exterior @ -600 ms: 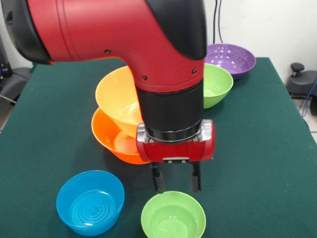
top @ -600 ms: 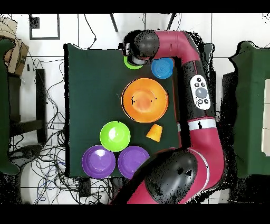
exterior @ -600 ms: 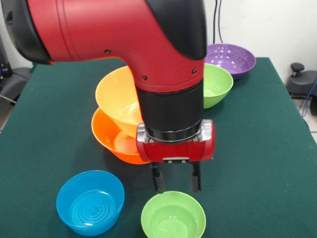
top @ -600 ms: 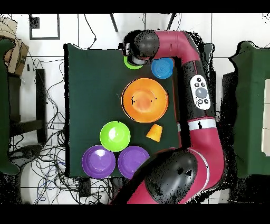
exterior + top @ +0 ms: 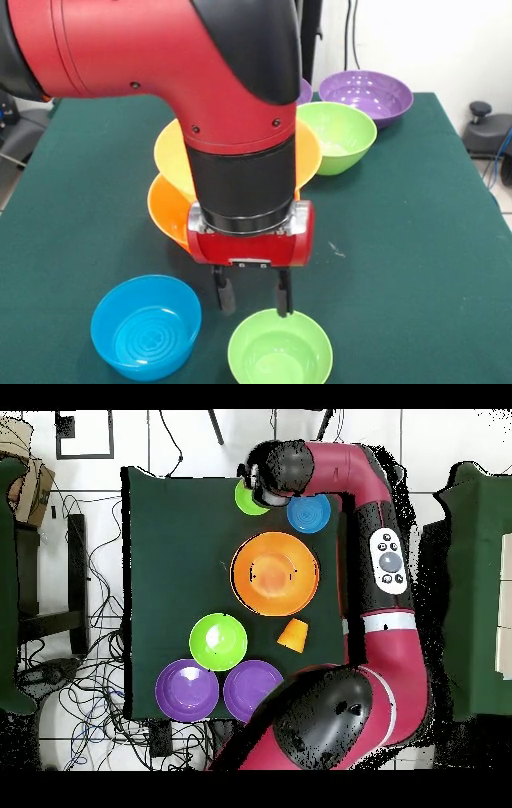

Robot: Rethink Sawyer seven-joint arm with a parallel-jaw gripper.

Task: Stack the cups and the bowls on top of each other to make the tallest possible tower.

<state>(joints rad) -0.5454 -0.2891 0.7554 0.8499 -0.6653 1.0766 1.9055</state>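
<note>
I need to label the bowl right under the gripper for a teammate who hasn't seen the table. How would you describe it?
On the green table, find the open gripper. The small green bowl sits just below its fingertips, at the table's front edge. Its neighbour, the blue bowl, differs in colour, and the other green bowl is larger and farther back.

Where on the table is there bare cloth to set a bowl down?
Open cloth runs along the table side left of the stacked orange bowls overhead. Crowded: gripper, small green bowl and blue bowl at one end; purple bowls, medium green bowl and orange cup at the other.
</note>
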